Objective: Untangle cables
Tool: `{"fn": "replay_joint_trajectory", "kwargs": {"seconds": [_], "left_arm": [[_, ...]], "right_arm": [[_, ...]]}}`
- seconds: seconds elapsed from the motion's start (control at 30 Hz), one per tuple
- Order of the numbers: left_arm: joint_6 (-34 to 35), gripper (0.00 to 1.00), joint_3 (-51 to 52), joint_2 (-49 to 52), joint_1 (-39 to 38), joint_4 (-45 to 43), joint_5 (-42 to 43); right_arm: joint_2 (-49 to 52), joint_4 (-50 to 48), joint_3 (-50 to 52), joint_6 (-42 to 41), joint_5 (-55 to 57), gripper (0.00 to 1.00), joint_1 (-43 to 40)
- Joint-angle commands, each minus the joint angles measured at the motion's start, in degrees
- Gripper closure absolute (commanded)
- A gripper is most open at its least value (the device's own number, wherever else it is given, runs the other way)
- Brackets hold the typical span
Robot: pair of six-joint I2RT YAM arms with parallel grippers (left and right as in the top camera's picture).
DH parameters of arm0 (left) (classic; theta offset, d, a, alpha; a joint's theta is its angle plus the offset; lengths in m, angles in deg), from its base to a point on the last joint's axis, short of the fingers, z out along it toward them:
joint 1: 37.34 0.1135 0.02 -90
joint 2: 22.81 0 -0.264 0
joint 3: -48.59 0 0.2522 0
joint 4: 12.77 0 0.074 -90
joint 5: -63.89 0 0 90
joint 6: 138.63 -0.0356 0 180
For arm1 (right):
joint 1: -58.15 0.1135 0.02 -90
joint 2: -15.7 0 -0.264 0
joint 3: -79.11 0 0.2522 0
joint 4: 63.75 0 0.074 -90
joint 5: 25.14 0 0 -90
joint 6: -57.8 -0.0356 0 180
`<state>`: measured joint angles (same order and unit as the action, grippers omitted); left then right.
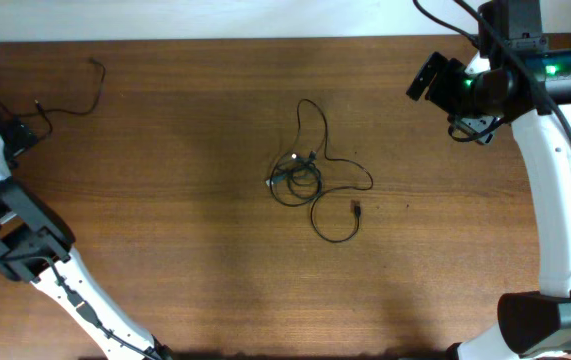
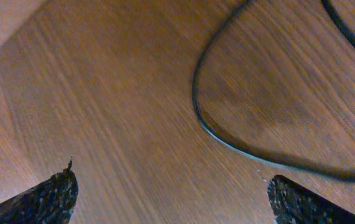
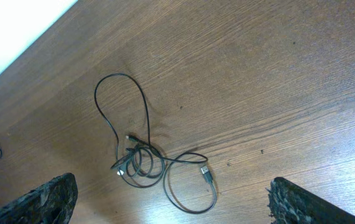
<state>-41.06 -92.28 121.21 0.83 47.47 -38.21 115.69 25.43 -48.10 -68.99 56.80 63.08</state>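
Brown wood-grain tabletop (image 1: 165, 230) carries the cables (image 1: 310, 180) near its middle. They are thin black cords bunched in a small knot, with one loop reaching toward the far edge and another toward the near edge, a small plug end beside the latter. A loose cable (image 1: 70, 95) lies well apart by the far left corner. The left fingers (image 2: 46, 199) stand wide there with nothing between them, a curve of that cable on the wood ahead. The right fingers (image 3: 40, 199) are spread wide and empty over the far right part, well apart from the knot. A green light (image 1: 555, 70) glows on the right arm. The plug ends are too small to show any marking.
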Motion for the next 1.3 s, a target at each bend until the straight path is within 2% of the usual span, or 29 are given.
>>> {"fn": "replay_joint_trajectory", "kwargs": {"seconds": [0.0,0.17,0.2,0.23,0.27,0.3,0.33,0.37,0.4,0.43,0.47,0.5,0.53,0.57,0.63,0.67,0.77,0.83,0.87,0.9,0.93,0.97,1.0,1.07,1.13,1.2,1.27], "left_arm": [[2.7,0.01,-0.2,2.3,1.8,-2.7,9.9],[2.7,0.00,-0.2,7.5,1.9,-4.9,10.2],[2.7,0.06,-0.2,8.0,1.9,-5.0,10.2],[2.7,0.15,-0.2,8.4,1.9,-5.1,10.2],[2.7,0.43,-0.2,8.6,1.9,-5.3,10.2],[2.7,0.52,-0.2,8.6,1.9,-5.4,10.3],[2.7,0.72,-0.2,8.6,1.9,-5.4,10.5],[2.7,0.81,-0.2,8.6,1.9,-5.3,11.8],[2.7,0.98,-0.2,8.6,1.8,-5.3,16.1],[2.7,1.00,-0.2,8.6,1.9,-5.4,20.3],[2.7,1.00,-0.2,8.6,1.9,-6.6,29.5],[3.3,1.00,-0.2,8.6,1.9,-7.7,34.6],[8.0,1.00,-0.2,8.6,1.9,-9.9,39.9],[13.4,1.00,-0.2,8.6,1.9,-11.5,42.2],[28.9,1.00,-0.2,8.6,1.8,-15.5,43.6],[32.4,1.00,-0.2,8.6,1.8,-17.7,43.6],[33.0,1.00,-0.2,8.6,1.9,-25.8,46.2],[38.6,1.00,-0.2,8.6,2.4,-34.8,49.1],[48.3,0.57,-0.2,8.6,2.7,-39.6,49.9],[53.1,0.48,-0.2,8.6,2.9,-42.1,50.6],[54.6,0.18,-0.2,8.6,2.9,-45.0,51.7],[54.5,0.01,-0.2,8.6,2.9,-45.5,52.5],[53.0,0.01,-0.2,8.6,2.9,-44.2,53.1],[45.6,0.01,-0.2,8.6,2.9,-38.3,53.0],[39.4,0.01,-0.2,8.6,2.8,-29.9,52.9],[38.2,0.01,-0.2,8.6,2.2,-25.5,54.4],[34.4,0.01,-0.2,8.6,0.8,-24.9,59.4]], "right_arm": [[0.7,0.0,-0.2,0.8,-0.3,0.02,0.4],[0.7,0.0,-0.2,0.8,-0.4,0.02,0.4],[0.7,0.0,-0.2,0.8,-0.4,0.02,0.4],[0.7,0.0,-0.2,0.8,-0.4,0.02,0.4],[0.7,0.0,-0.2,0.8,-0.3,0.02,0.4],[0.7,0.0,-0.2,0.8,-0.3,0.02,0.4],[0.7,0.0,-0.2,0.8,-0.3,0.02,0.4],[0.7,0.0,-0.2,0.8,-0.3,0.02,0.4],[0.7,0.0,-0.2,0.8,-0.3,0.02,0.4],[0.7,0.0,-0.2,0.8,-0.3,0.02,0.4],[0.7,0.0,-0.2,0.8,-0.3,0.02,0.4],[0.7,0.0,-0.2,0.8,-0.3,0.02,0.4],[0.7,-0.1,-0.2,0.8,-0.3,0.02,0.4],[0.7,-0.1,-0.2,0.8,-0.3,0.02,0.4],[0.7,0.1,-0.2,0.8,-0.3,0.02,0.4],[0.7,0.3,-0.2,0.8,-0.3,0.01,0.4],[0.7,1.1,-0.2,0.8,-0.3,0.02,0.4],[0.7,1.6,-0.2,0.8,-0.3,0.01,0.4],[0.7,1.6,-0.2,0.8,-0.3,0.02,0.4],[0.7,1.6,-0.2,0.8,-0.3,0.02,0.4],[0.7,1.6,-0.2,0.8,-0.3,0.02,0.4],[0.7,1.5,-0.2,0.8,-0.3,0.01,0.4],[0.7,1.3,-0.2,0.8,-0.3,0.02,0.4],[0.7,1.1,-0.2,0.8,-0.3,0.02,0.4],[0.7,1.1,-0.2,0.9,-0.3,0.02,0.4],[0.8,0.7,-0.2,0.9,-0.3,0.02,0.4],[1.2,-0.2,-0.2,0.9,-0.3,0.02,0.4]]}}
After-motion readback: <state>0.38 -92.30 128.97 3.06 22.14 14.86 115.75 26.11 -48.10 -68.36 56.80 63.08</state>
